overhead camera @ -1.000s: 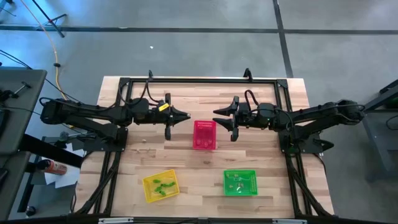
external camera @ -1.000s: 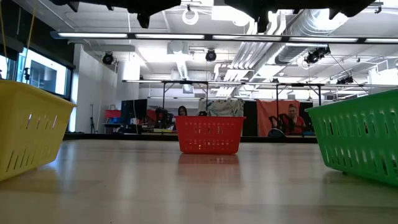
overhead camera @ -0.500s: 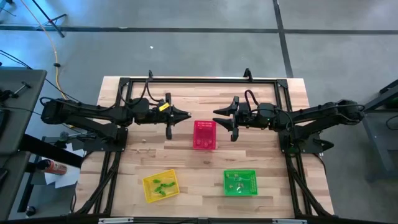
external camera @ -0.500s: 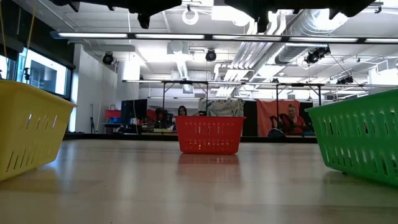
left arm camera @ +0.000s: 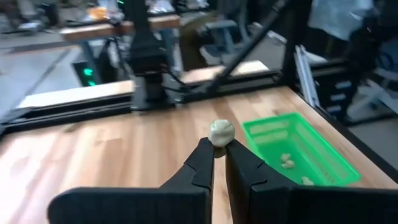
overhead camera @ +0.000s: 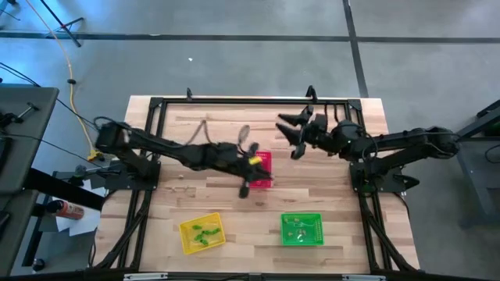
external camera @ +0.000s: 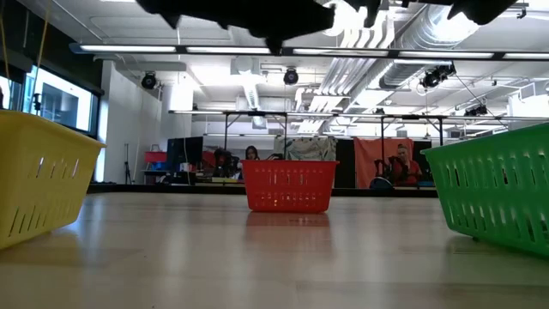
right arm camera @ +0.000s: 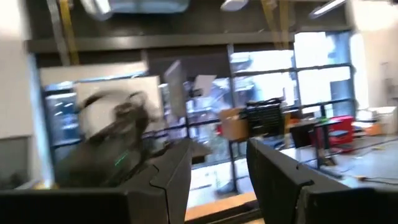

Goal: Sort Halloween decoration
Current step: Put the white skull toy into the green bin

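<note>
Left wrist view: a tiny pale trinket (left arm camera: pixel 222 132) sits pinched at the very tips of the left gripper (left arm camera: pixel 219 151), carried above the table with the green basket (left arm camera: pixel 292 149) ahead. It looks light, hard, round and likely slippery, so a centred pinch suits it. Right gripper (overhead camera: pixel 291 134) rises part open and empty by the table's far edge.

Smooth light wood table (overhead camera: pixel 328 195), perforated plastic green basket (left arm camera: pixel 292 146), matt black left hand (left arm camera: pixel 219 163).

Pale round trinket (left arm camera: pixel 222 132) pinched at pincer (left arm camera: pixel 219 151) tips.
</note>
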### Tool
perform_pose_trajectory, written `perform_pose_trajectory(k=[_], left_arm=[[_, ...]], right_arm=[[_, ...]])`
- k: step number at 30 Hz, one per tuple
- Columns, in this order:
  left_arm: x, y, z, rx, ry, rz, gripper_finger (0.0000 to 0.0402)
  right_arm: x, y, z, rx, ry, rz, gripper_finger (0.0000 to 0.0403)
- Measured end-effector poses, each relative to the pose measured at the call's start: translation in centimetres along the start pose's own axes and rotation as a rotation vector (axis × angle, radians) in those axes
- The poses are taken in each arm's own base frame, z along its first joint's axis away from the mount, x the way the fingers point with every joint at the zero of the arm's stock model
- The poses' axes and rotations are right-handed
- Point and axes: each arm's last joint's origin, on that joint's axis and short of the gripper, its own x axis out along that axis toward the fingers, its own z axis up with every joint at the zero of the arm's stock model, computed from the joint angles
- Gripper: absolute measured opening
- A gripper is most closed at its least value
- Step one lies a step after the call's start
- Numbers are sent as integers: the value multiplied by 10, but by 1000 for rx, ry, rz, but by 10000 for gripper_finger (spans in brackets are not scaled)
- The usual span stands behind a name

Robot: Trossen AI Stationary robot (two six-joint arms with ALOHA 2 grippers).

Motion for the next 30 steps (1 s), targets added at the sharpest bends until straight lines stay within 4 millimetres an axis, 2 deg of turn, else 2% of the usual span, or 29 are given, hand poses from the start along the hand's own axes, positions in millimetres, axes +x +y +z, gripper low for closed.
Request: perform_pose_trajectory(k=[6, 11, 16, 20, 25, 30], left_arm=[[51, -16, -8, 69, 24, -132, 5], [84, -29, -14, 127, 26, -195, 5], [114, -38, -22, 170, 22, -215, 5], [128, -44, -29, 164, 32, -229, 5], [132, -55, -33, 159, 44, -261, 5], [138, -71, -53, 111, 79, -420, 5]], right_arm=[[-7, -19, 22, -10, -82, -109, 150], [-15, -29, 40, -13, -146, -161, 150], [-20, -33, 49, -16, -177, -179, 150], [-20, -34, 49, -20, -167, -184, 150], [-20, -35, 44, -27, -121, -188, 150], [-19, -35, 41, -30, -90, -189, 150]])
